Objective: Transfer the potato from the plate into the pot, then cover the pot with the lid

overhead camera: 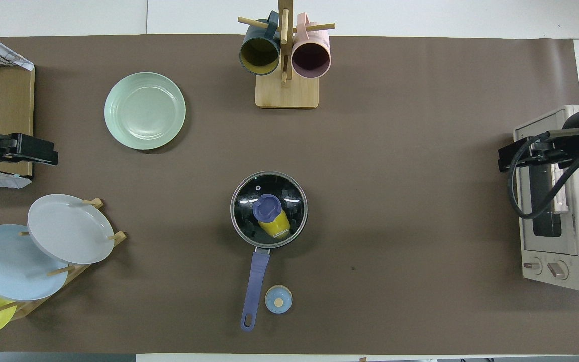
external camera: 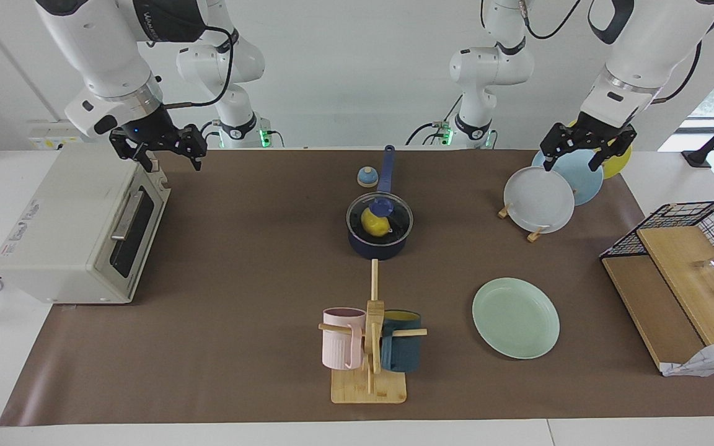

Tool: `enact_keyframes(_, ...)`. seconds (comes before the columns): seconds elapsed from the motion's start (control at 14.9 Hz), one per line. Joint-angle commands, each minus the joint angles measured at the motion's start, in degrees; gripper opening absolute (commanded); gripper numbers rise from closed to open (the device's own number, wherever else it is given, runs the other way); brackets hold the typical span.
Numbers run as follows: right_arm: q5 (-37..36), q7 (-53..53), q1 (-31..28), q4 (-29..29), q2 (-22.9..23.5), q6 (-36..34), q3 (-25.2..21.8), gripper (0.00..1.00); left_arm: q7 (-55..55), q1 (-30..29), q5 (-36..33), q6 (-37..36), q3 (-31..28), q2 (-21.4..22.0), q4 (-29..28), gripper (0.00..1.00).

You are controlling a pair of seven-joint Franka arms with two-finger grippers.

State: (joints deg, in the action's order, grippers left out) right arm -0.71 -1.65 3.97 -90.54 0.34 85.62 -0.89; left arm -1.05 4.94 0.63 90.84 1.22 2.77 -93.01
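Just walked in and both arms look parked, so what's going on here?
Nothing is being handled right now. The potato sits inside the pot at mid-table, with the glass lid on top, and the mint-green plate lies bare. The right gripper hangs open over the toaster oven; the left gripper hangs open near the plate rack. The left arm waits; the right arm is still moving slowly.

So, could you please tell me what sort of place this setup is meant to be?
Probably a mock kitchen on a lab table: a toaster oven, a lidded pot, plates in a rack and a mug tree.
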Motion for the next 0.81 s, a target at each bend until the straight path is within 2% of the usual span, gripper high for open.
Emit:
enact_keyframes(0.0, -0.4, 1.4, -1.4, -4.2, -2.6, 2.1, 0.2, 1.0, 0.2, -0.2, -0.5, 0.1, 0.4, 0.6, 0.0, 1.0)
enact_keyframes(0.74, -1.0, 1.5, -3.1, -3.3, -2.7, 1.5, -0.2, 1.0, 0.4, -0.3, -0.5, 0.2, 0.4, 0.5, 0.0, 1.0)
